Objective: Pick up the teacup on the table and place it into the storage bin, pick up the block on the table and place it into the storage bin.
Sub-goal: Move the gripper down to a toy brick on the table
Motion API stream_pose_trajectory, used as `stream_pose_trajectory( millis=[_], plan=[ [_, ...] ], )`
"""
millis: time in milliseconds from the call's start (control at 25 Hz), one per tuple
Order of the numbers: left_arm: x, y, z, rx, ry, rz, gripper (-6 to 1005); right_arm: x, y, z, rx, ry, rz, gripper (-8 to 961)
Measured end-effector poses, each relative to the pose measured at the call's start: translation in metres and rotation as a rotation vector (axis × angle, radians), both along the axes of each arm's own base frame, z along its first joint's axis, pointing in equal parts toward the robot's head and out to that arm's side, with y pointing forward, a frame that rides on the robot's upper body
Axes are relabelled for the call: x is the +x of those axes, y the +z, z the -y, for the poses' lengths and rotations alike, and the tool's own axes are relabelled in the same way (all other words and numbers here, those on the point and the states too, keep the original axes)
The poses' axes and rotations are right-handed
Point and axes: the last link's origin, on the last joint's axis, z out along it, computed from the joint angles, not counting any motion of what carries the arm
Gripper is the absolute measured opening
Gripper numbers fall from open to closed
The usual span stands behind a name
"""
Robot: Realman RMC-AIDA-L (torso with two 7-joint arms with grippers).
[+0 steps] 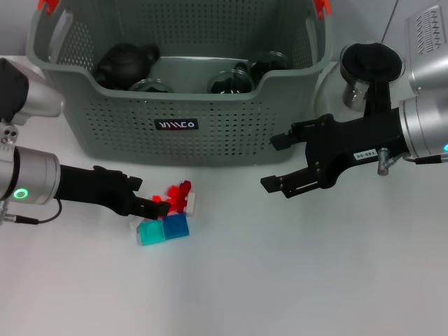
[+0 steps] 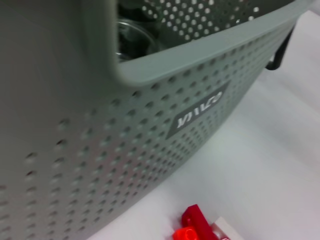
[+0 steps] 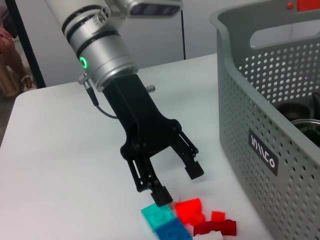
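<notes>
The grey-green storage bin (image 1: 175, 105) stands at the back, its black label (image 1: 176, 125) facing me. Glass teacups (image 1: 231, 80) lie inside it beside a black teapot (image 1: 126, 61). In front of the bin lies a cluster of blocks: red pieces (image 1: 178, 194), a cyan block (image 1: 149, 232) and a blue block (image 1: 176, 225). My left gripper (image 1: 152, 196) is open and low over the cluster's left side. In the right wrist view one of its fingertips (image 3: 162, 195) nearly touches the cyan block (image 3: 157, 215), and nothing is held. My right gripper (image 1: 269, 163) hangs open and empty at the bin's front right corner.
A black-topped metal vessel (image 1: 369, 66) stands behind my right arm, to the right of the bin. A white perforated object (image 1: 427, 31) sits at the far right edge. Orange-red clips (image 1: 320, 7) mark the bin's handles. White tabletop (image 1: 280, 280) extends toward me.
</notes>
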Motion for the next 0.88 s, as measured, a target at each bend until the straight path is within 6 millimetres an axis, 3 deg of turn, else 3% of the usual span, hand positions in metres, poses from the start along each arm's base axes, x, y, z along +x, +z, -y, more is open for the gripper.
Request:
stream_pose_trajectory(
  millis=[880],
  plan=[
    [0.003, -0.023, 0.002, 0.014, 0.025, 0.008, 924, 0.002, 0.000, 0.002, -0.007, 0.004, 0.000, 877]
  ],
)
